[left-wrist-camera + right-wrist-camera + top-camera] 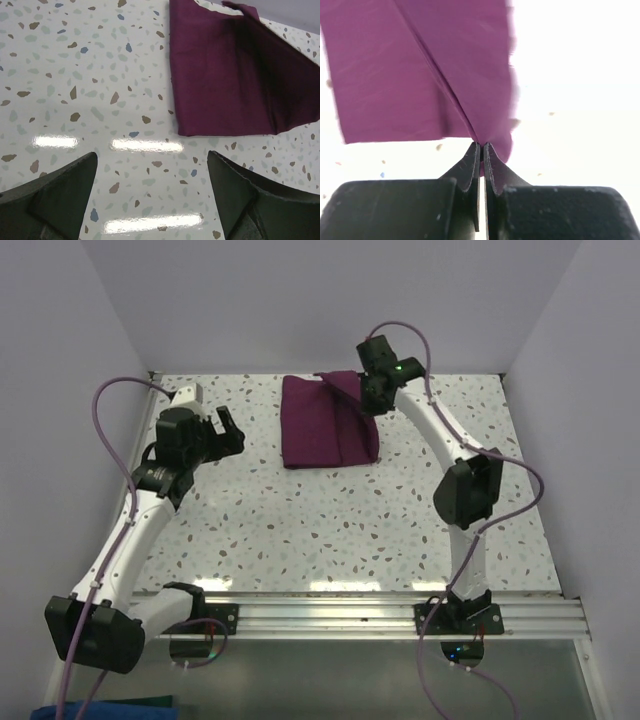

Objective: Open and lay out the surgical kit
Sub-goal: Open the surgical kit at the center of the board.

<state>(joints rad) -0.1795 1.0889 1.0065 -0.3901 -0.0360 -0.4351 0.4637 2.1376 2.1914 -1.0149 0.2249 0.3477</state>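
Overhead view, left of centre: the left fingers (233,422) hung over the speckled desk (300,530), spread apart and holding nothing. They pointed toward the right of the frame, clear of the cloth.

Left wrist view: the two dark fingers sat at the lower corners with bare desk between them.

The cloth wrap (325,422), dark maroon and folded, lay on the desk at the upper centre of the overhead frame, close to the back edge. In the left wrist view it filled the upper right.

Upper right of the wrap: the right fingers (368,392) were at its far right corner, where the fabric peaked upward.

Right wrist view: the fingers were pressed together, clamped on a pinch of the cloth, and a crease ran up and to the left from the tips.
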